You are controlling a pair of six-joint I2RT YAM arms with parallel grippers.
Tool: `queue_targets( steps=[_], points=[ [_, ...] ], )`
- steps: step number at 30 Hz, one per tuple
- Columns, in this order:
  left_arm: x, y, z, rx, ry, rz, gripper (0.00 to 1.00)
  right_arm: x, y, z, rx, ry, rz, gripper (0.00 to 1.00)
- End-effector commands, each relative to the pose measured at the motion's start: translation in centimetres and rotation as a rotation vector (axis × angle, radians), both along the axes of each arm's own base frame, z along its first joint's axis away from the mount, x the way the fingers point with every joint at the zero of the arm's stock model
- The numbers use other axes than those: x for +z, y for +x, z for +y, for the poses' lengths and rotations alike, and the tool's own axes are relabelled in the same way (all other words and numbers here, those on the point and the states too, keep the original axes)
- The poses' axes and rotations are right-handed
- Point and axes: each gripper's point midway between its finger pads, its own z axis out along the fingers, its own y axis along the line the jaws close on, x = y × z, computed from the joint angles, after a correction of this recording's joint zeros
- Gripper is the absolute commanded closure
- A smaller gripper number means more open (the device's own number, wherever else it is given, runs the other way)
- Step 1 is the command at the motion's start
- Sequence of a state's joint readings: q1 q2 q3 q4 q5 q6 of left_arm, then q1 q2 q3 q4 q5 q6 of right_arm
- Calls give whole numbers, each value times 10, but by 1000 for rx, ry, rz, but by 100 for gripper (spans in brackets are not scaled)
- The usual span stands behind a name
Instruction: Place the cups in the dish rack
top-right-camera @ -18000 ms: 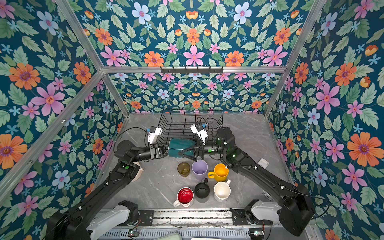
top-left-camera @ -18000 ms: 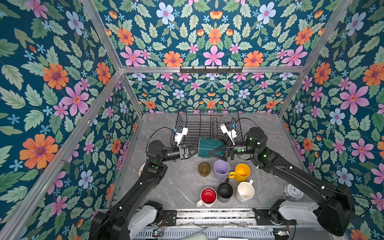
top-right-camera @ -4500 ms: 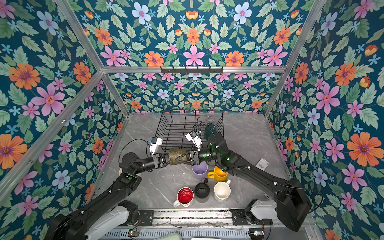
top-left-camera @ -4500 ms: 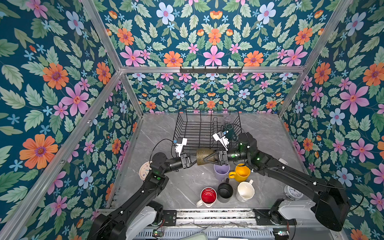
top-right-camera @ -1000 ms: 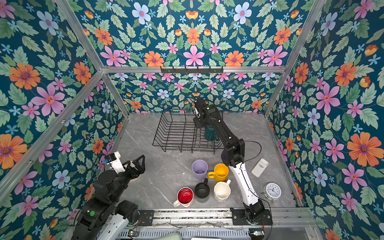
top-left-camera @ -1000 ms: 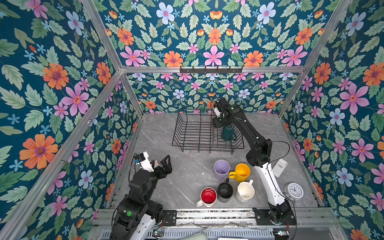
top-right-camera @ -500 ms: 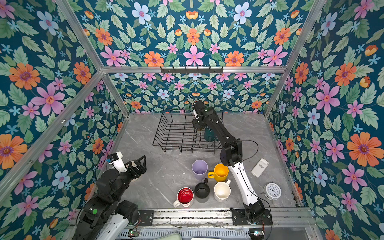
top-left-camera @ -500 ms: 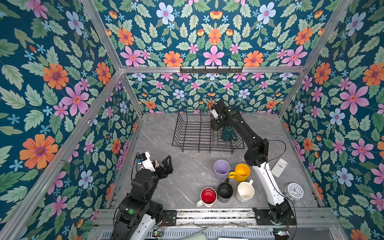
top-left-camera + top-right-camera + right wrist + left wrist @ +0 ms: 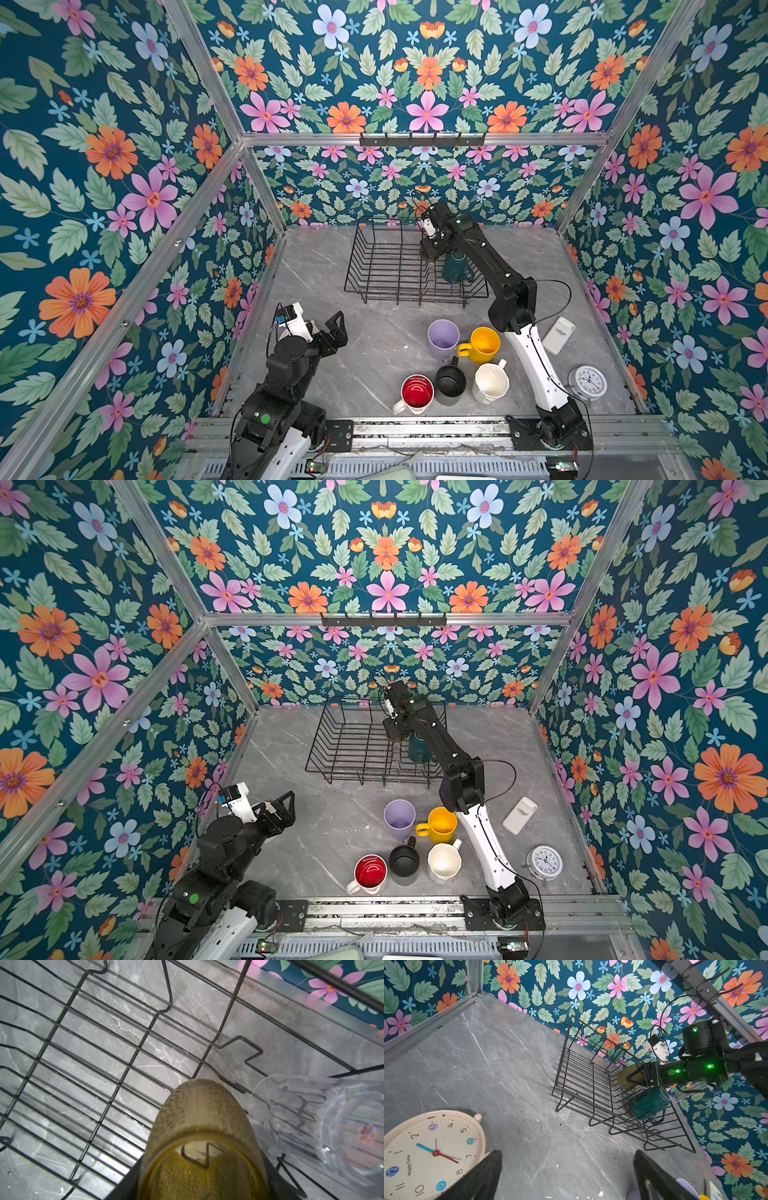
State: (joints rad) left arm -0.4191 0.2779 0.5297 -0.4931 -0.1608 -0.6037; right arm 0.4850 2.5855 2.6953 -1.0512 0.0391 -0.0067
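Your right gripper [image 9: 429, 253] clamps the tumbler [image 9: 199, 1118] low in the rack [image 9: 386, 266], at twelve o'clock on the counter [image 9: 374, 345]. Release it tilted and it may knock the glass [image 9: 301, 1118] just beside. Left gripper [image 9: 332, 330] hangs spread, empty.

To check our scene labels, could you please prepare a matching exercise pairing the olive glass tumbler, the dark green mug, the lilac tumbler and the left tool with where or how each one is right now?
Column one:
1. olive dimpled glass tumbler
2. dark green ceramic mug
3. lilac tumbler
4. left tool

Column two:
A. upright on the grey marbled table, beside the yellow mug
B. open and empty
C. gripped by the right tool
D. unheld in the black wire dish rack

Pairs: 1-C, 2-D, 3-A, 4-B.
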Motion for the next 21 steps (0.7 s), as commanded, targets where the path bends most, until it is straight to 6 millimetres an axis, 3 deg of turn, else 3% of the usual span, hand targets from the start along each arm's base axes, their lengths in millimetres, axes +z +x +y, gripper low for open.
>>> queue_targets(
  steps=[1,5,21],
  points=[
    [5,2,0,3,-9,-23,0,-9,-14,-5,-6,-21,68,43],
    [5,2,0,2,-7,-22,0,-6,-13,-7,-11,-24,57,51],
    [5,2,0,1,-9,-22,0,30,-18,-9,-25,6,10,61]
  ],
)
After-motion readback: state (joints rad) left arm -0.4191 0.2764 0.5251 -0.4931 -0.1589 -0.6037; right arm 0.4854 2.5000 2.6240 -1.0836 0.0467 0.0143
